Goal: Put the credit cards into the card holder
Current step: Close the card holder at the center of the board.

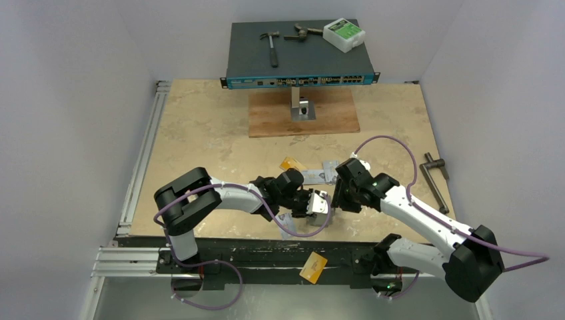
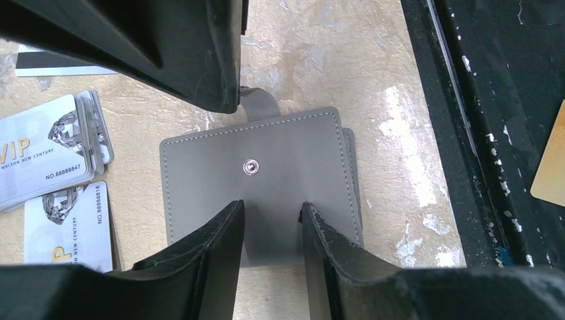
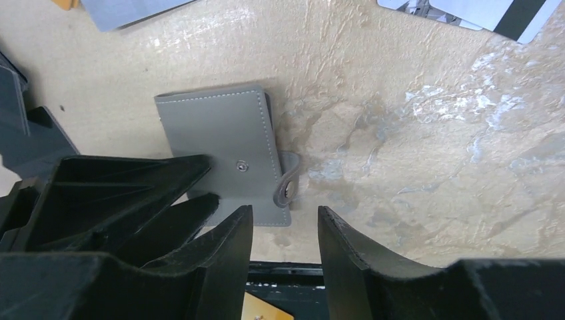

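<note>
Position matters most here: the card holder [image 2: 266, 193] lies flat and closed on the counter [image 2: 333, 53], between my two hands, and each hand meets a different edge of it.

My left hand [image 2: 272, 233] hangs right over the holder's near edge. Its jaws are partly apart with nothing gripped, and the grey cover shows in the gap between them. From this wrist the holder's long side runs across me, left to right. The snap button [image 2: 250, 167] sits just ahead of the gap, and the closing tab [image 2: 260, 107] sticks out from the far edge, pointing away from me.

That far edge belongs to my right hand [image 3: 285, 233]. Its jaws are also partly apart and empty, and the loose tab lies just ahead of them, in line with the gap. So the right hand is nearer the tab, and I judge it better placed to lift the cover while the left hand pins the body.

The silver cards [image 2: 46, 153] lie just beside the holder, to the left in the left wrist view. An orange card [image 2: 552, 167] lies off the counter, on the black rail [image 2: 480, 133].
</note>
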`<state>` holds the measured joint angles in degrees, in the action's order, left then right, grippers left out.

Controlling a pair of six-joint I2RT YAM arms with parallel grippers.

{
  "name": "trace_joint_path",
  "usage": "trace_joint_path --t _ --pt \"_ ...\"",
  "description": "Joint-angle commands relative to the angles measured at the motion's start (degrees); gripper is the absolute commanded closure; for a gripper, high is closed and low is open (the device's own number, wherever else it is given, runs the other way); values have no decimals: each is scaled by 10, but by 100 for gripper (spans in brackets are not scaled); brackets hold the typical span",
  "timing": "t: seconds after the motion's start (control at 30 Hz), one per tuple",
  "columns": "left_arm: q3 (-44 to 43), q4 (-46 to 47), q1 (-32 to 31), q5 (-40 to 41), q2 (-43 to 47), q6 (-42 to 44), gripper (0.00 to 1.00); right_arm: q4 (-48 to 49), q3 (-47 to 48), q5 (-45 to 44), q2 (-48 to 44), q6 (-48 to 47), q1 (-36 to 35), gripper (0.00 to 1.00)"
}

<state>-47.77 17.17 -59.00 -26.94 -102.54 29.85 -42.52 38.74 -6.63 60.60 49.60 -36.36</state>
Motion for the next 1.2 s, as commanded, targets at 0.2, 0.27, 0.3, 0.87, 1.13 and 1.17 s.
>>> trace_joint_path --t 0.2,0.27,0.3,0.87,1.13,1.17 --pt "15 -21 6 20 -25 30 66 -3 51 -19 72 -30 1 58" --pt "15 -20 6 20 -24 31 67 -3 54 -17 85 -32 1 59" --pt "16 -19 6 20 -24 31 67 -3 56 -16 90 -33 1 60" --pt "18 -20 6 19 -20 35 71 -12 58 -23 106 -32 1 85" --pt "17 -20 6 19 -20 34 73 -15 35 -26 83 -17 1 100" --pt "17 -19 5 19 -20 35 73 -11 31 -22 82 -15 1 100"
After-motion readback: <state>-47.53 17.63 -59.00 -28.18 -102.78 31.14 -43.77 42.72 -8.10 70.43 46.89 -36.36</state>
